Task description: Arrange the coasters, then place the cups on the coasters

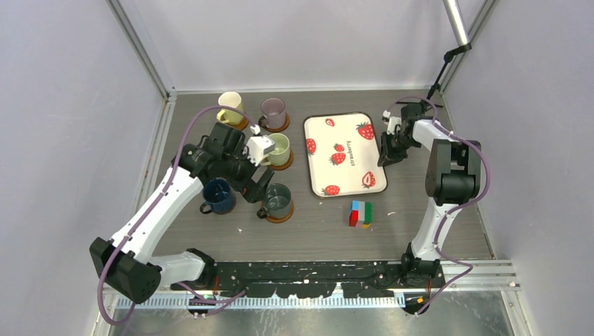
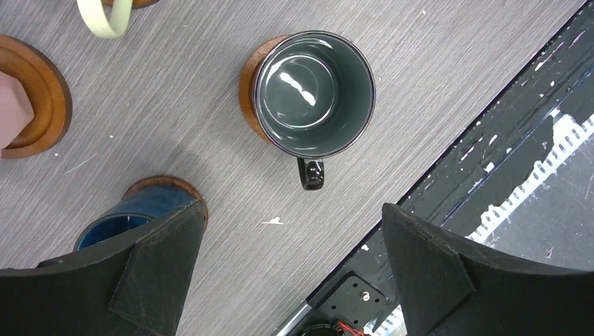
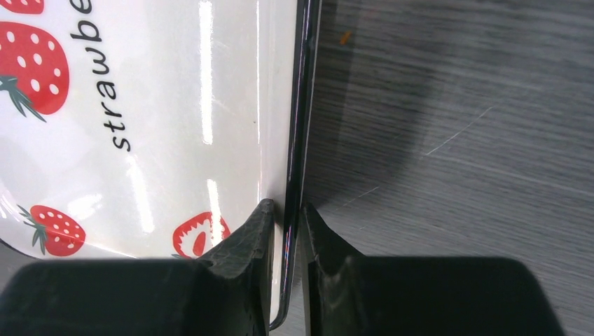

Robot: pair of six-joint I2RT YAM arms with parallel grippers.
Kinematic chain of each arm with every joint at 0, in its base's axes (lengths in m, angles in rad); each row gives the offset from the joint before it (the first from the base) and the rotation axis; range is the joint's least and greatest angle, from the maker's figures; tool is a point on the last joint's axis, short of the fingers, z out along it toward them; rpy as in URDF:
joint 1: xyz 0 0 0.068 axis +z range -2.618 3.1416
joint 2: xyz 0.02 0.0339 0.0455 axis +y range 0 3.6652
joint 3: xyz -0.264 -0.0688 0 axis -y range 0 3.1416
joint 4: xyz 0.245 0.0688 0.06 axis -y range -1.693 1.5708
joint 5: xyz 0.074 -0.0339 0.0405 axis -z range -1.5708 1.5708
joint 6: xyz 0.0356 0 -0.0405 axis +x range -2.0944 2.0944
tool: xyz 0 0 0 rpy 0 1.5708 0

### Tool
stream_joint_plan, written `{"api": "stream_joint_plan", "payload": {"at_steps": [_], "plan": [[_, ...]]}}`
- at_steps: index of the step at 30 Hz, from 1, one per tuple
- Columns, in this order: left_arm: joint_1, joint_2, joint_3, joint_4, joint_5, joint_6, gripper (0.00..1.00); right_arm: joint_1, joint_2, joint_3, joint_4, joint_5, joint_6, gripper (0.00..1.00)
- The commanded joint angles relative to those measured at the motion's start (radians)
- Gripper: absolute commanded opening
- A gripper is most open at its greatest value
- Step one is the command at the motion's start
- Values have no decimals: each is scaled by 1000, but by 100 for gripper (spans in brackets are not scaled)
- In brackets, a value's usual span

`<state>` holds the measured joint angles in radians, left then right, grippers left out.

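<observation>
Five cups show from above, each on a brown coaster: pale yellow, mauve, light green, dark blue and grey. My left gripper hangs open and empty between the blue and grey cups. In its wrist view the gripper is above bare table. The grey cup sits off-centre on its coaster, and the blue cup is partly behind a finger. A pink cup stands on a coaster at the left edge. My right gripper pinches the tray's right rim.
The white strawberry-print tray lies right of the cups, and its dark rim runs between my right fingers. A multicoloured block toy sits near the tray's front corner. The black base rail runs along the table's near edge.
</observation>
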<state>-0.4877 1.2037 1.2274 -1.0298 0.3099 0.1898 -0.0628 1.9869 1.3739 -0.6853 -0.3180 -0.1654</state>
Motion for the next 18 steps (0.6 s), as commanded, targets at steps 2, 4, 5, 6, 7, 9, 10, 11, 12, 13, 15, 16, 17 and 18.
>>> {"api": "stream_joint_plan", "payload": {"at_steps": [2,4,5,6,7,9,10,11,12,13,15,16,17,18], "plan": [[6,-32,-8,15,-1,-10,100,17,26,-74,-72,49,-17,1],[6,-32,-9,14,-3,-12,100,17,27,-78,-74,48,2,1],[6,-32,-9,14,-6,-14,100,17,27,-78,-79,43,14,3],[6,-31,-9,13,-7,-14,100,17,29,-77,-86,35,25,8],[6,-31,-11,13,-8,-15,100,17,29,-75,-92,26,35,12],[6,-30,-12,15,-10,-15,100,17,30,-79,-101,14,53,18],[6,-30,-12,15,-10,-14,100,17,28,-81,-99,10,57,20],[6,-29,-14,15,-10,-15,100,17,25,-88,-97,10,61,21],[6,-29,-14,16,-11,-15,100,17,21,-90,-96,10,64,23],[6,-29,-14,17,-12,-15,100,17,15,-96,-93,11,66,24],[6,-29,-15,17,-12,-15,100,17,3,-105,-91,11,69,26],[7,-29,-15,17,-13,-15,100,17,-2,-110,-92,10,72,27],[6,-28,-14,17,-12,-14,100,17,-9,-114,-91,6,76,29],[6,-26,-14,16,-11,-14,100,17,-17,-118,-91,-2,78,30]]}}
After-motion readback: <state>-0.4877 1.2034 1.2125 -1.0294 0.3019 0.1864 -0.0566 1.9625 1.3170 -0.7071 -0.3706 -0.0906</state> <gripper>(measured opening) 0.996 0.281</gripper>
